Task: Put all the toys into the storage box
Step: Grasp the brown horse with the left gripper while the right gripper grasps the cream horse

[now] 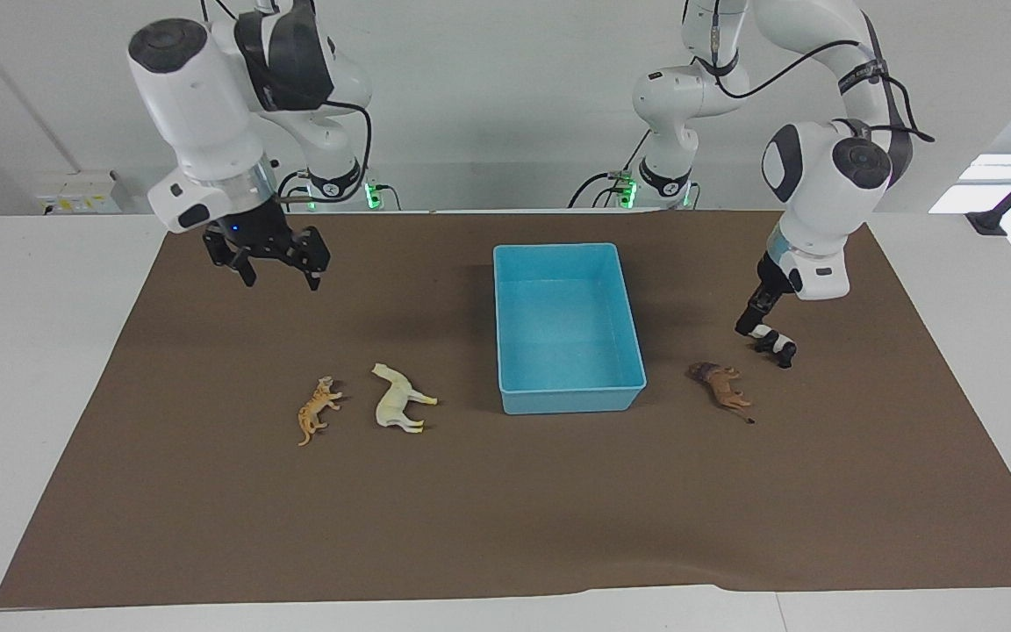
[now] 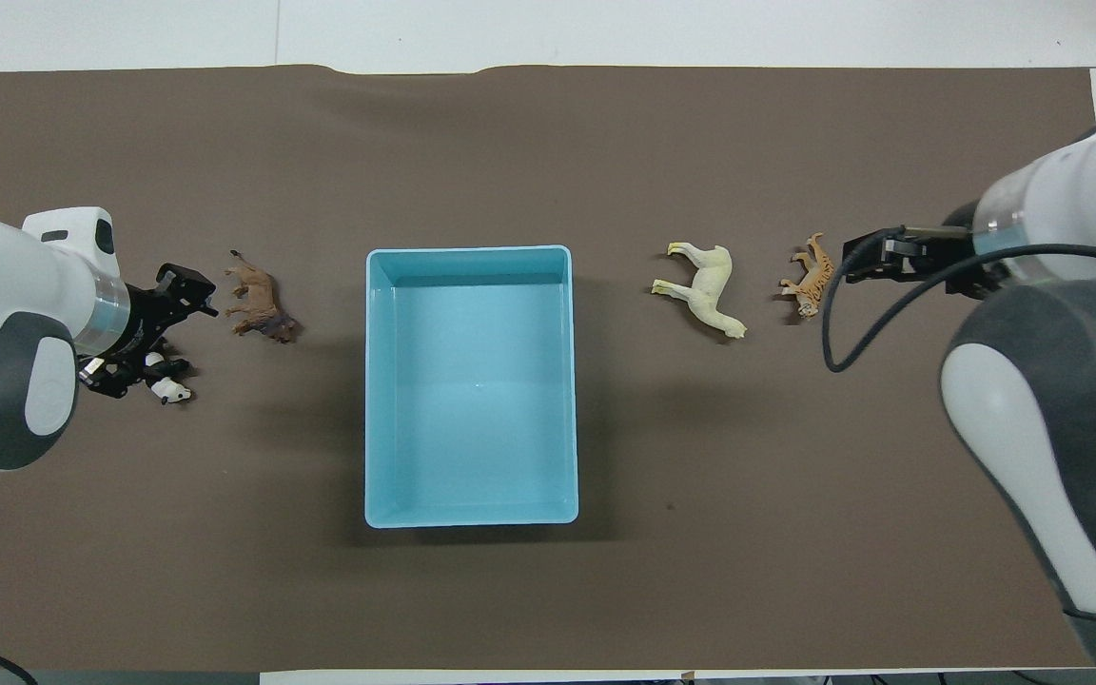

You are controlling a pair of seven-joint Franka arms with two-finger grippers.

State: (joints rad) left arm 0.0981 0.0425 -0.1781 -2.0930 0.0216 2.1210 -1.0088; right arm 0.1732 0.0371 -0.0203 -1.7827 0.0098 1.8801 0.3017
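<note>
The light-blue storage box (image 1: pixel 572 400) stands empty mid-mat; it also shows in the overhead view (image 2: pixel 374 381). The cream-white horse (image 1: pixel 397 399) (image 2: pixel 706 286) and the orange tiger (image 1: pixel 318 407) (image 2: pixel 810 277) lie toward the right arm's end. The brown lion (image 1: pixel 721 385) (image 2: pixel 259 304) and the black-and-white panda (image 1: pixel 777 343) (image 2: pixel 168 385) lie toward the left arm's end. My left gripper (image 1: pixel 758 330) (image 2: pixel 134 366) is open above the panda and doesn't touch it. My right gripper (image 1: pixel 280 274) (image 2: pixel 867 257) is open and empty, raised over the mat beside the tiger.
A brown mat (image 1: pixel 505 518) covers the white table (image 1: pixel 32 351). All the figurines lie on the mat beside the box, none in it. The box is the only tall thing between the two pairs of toys.
</note>
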